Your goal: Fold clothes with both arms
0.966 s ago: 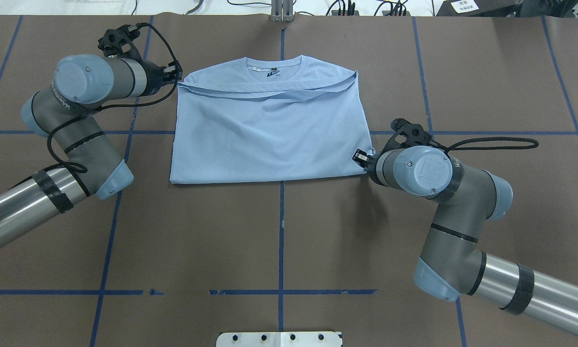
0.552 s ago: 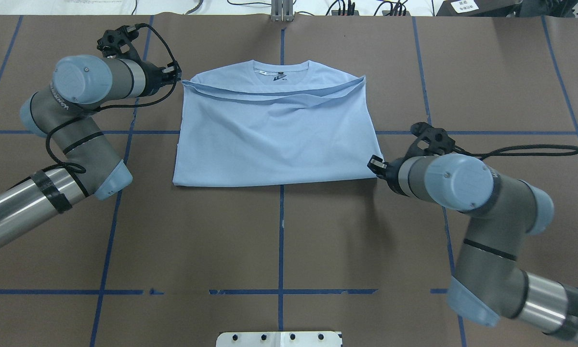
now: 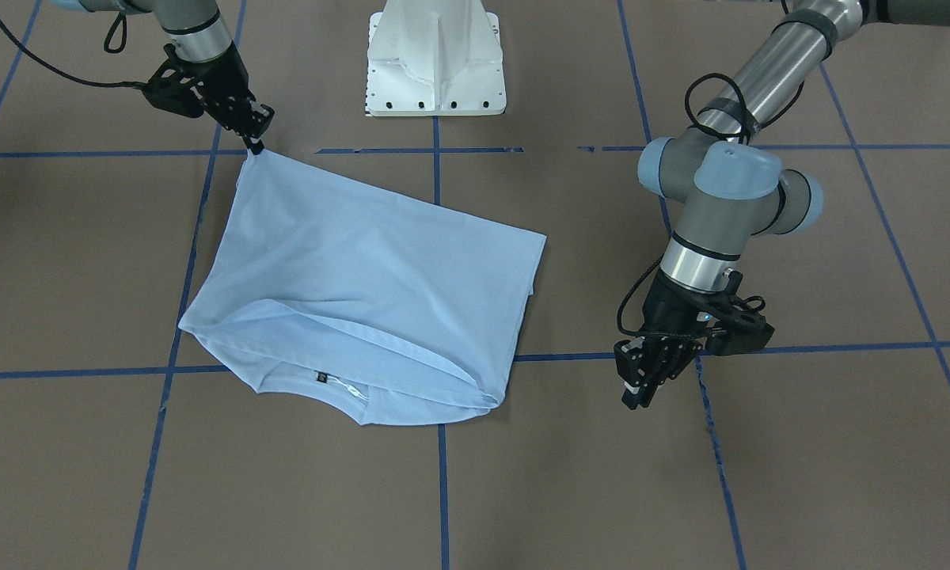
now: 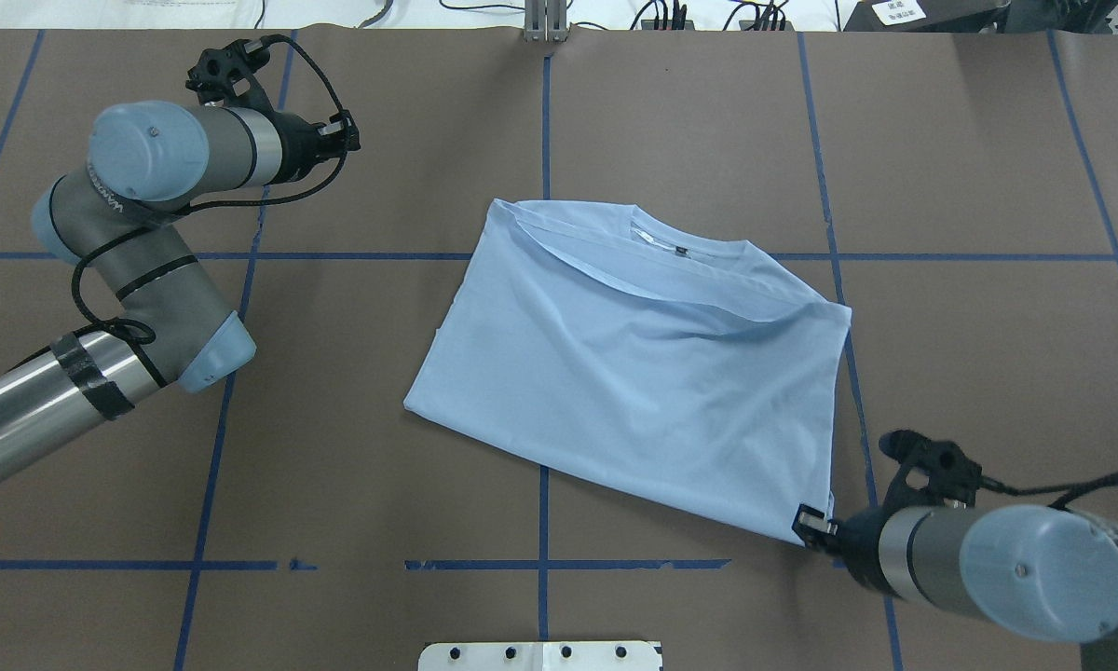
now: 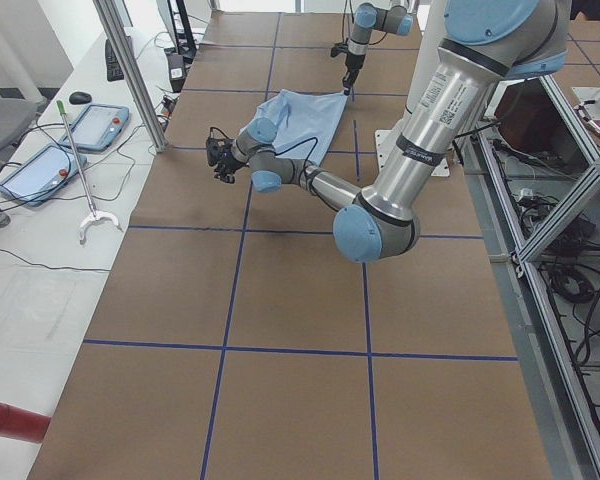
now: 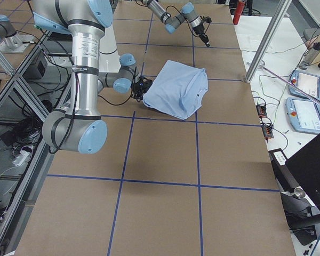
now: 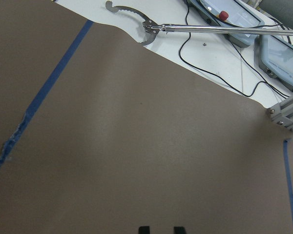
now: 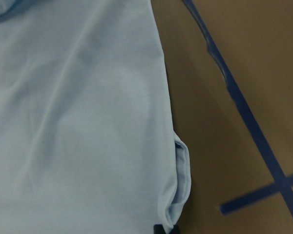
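The light blue T-shirt [image 4: 643, 391] lies folded and skewed on the brown table, collar and dark neck label [image 4: 678, 250] on its far side. It also shows in the front view [image 3: 364, 269]. My right gripper [image 4: 815, 527] is shut on the shirt's near right corner, low over the table; the right wrist view shows that pinched corner [image 8: 173, 214]. In the front view this gripper [image 3: 255, 142] is at the upper left. My left gripper [image 4: 352, 135] is open and empty, well to the shirt's far left. Its fingertips [image 7: 144, 229] show only bare table between them.
The white pedestal base [image 4: 540, 655] sits at the near table edge. Blue tape lines [image 4: 542, 140] cross the table. Beyond the far edge lie tablets [image 5: 100, 125], cables and a reacher tool [image 7: 151, 31]. A metal post [image 5: 130, 70] stands at that edge.
My right gripper has pulled the shirt's corner right and toward the robot. The shirt slid and turned away from the left gripper, which has stayed in place.
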You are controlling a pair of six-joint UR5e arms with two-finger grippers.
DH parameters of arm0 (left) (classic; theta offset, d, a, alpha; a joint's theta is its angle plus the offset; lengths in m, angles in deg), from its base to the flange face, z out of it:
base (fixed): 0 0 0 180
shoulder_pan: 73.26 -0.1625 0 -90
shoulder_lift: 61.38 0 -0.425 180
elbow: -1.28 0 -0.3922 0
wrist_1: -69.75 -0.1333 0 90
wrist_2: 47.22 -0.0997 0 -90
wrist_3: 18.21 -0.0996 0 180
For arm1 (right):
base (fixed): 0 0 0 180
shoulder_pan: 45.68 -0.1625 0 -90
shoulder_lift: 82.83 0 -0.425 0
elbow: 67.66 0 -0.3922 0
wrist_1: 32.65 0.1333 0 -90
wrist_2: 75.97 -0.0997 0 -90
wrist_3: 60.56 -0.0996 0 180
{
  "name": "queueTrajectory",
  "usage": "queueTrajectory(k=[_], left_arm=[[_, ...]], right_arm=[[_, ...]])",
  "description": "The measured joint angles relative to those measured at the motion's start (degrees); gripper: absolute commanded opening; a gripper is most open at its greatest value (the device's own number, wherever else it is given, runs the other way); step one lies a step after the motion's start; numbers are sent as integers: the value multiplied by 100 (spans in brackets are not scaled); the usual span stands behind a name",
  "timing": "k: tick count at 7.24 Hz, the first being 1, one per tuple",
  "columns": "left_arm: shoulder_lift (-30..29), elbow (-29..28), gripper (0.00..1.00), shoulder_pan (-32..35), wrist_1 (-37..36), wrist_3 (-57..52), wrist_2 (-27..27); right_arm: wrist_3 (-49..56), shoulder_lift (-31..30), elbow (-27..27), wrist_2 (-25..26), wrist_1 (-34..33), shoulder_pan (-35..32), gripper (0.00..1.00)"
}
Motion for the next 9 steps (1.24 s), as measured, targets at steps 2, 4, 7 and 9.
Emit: queueTrajectory(k=[2,4,7,9], left_arm=[[273,622,40,-47,-11,282,428],[617,1290,51,-389,-91,985,787],[1221,2465,58,-1578,-1142,2362,720],[1050,2619,56,-2323,-2168,2653,333]], right_arm=[[-178,-193,259,-54,4,745,100],[-310,-191,505,-40,9,765,100],[-258,546,244,-70,20,-609,100],[98,1004,-220,-72,65,-1451,100]])
